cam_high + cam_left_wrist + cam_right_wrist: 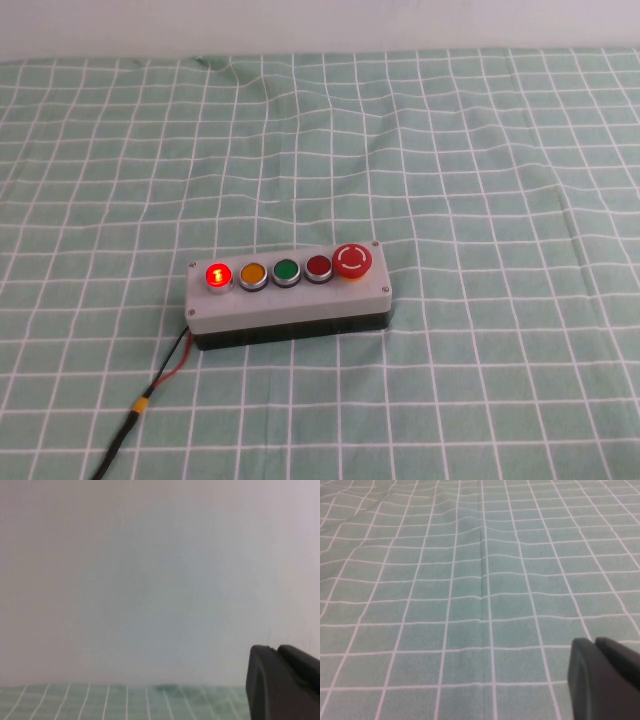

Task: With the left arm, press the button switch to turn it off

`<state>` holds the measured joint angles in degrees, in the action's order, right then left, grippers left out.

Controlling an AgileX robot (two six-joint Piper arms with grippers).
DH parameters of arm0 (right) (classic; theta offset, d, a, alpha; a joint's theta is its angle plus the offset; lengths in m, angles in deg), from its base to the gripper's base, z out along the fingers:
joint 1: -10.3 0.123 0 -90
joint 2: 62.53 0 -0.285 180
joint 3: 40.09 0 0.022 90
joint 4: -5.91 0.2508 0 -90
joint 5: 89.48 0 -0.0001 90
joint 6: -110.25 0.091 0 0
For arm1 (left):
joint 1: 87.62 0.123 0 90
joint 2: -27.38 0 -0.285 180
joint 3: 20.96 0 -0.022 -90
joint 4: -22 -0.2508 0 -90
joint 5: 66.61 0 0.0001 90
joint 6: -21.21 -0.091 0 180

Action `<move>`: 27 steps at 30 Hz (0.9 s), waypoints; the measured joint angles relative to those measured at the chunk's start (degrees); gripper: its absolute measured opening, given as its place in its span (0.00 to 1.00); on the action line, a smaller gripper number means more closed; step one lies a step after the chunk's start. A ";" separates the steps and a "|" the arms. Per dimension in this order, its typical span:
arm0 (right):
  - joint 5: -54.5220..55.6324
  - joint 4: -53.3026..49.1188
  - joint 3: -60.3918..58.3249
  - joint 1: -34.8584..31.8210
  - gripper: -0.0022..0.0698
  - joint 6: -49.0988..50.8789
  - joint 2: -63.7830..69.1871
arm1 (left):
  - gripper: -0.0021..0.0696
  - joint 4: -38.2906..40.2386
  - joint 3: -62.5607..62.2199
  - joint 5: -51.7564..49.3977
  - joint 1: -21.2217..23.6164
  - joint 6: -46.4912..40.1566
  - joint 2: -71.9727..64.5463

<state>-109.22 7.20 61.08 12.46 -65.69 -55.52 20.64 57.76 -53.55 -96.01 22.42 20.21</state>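
Observation:
The button switch (217,275) is a small round red pushbutton with a silver ring, glowing, at the left end of a row of five on the grey box (290,300). Neither arm shows in the high view. My left gripper (275,649) shows only in the left wrist view, its black fingers pressed together and empty, facing a pale wall above the far edge of the cloth. My right gripper (594,641) shows only in the right wrist view, fingers together and empty, above bare checked cloth. The box is in neither wrist view.
On the box, after the lit button, come a yellow button (252,275), a green button (286,271), a dark red flat button (318,267) and a large red mushroom button (353,261). A red-and-black cable (150,395) runs from the box's left end toward the near edge. Green checked cloth (480,180) covers the table.

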 joint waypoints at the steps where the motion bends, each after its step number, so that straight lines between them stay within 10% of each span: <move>1: 0.00 0.00 0.00 0.00 0.01 0.00 0.00 | 0.03 0.00 0.00 1.97 0.00 0.66 0.00; 8: 0.00 0.00 0.00 0.00 0.01 0.00 0.00 | 0.03 -0.32 -0.71 18.42 0.00 12.12 0.11; 27: 0.00 0.00 0.00 0.00 0.01 0.00 0.00 | 0.03 -5.26 -36.12 -32.99 0.00 13.39 -22.52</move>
<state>-109.22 7.20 61.08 12.46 -65.69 -55.52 15.38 21.64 -86.53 -96.01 35.81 -2.31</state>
